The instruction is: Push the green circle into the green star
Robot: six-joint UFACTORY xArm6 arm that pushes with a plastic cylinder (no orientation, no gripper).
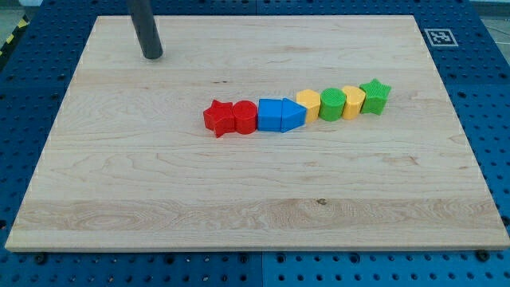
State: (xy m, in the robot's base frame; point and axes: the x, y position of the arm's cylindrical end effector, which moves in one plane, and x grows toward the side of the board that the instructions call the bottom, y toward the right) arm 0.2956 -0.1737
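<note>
- The arm ends in a plain dark rod with no jaws, so nothing on it stands apart, together or clamped; it grips nothing.
- My tip [151, 56] rests on the wooden board [159, 199] near its upper-left corner, well apart from every block.
- The green circle [332, 104] lies at roughly 4 o'clock from my tip, far across the board, right of the board's centre.
- The green star [374, 96] lies at about 3 o'clock from the green circle, at the right end of the row.
- Between the 2 green blocks stands 1 yellow block [353, 102], shape uncertain, touching or just beside both; the green circle and green star are therefore apart.
- A second yellow block [308, 101], roughly pentagonal, stands at 9 o'clock from the green circle, just beside it.
- Further along toward 8 o'clock: 1 blue block with a pointed right end [292, 115], then 1 blue cube-like block [270, 115], the 2 touching.
- At the left end: 1 red circle [245, 117] and 1 red star [218, 118], touching each other.
- Count: 2 green, 2 yellow, 2 blue, 2 red; 8 blocks in all, in 1 slightly curved row rising toward the view's right.
- 1 square black-and-white marker [440, 37] sits at the board's upper-right corner.
- The board lies on a blue perforated table [486, 96].
</note>
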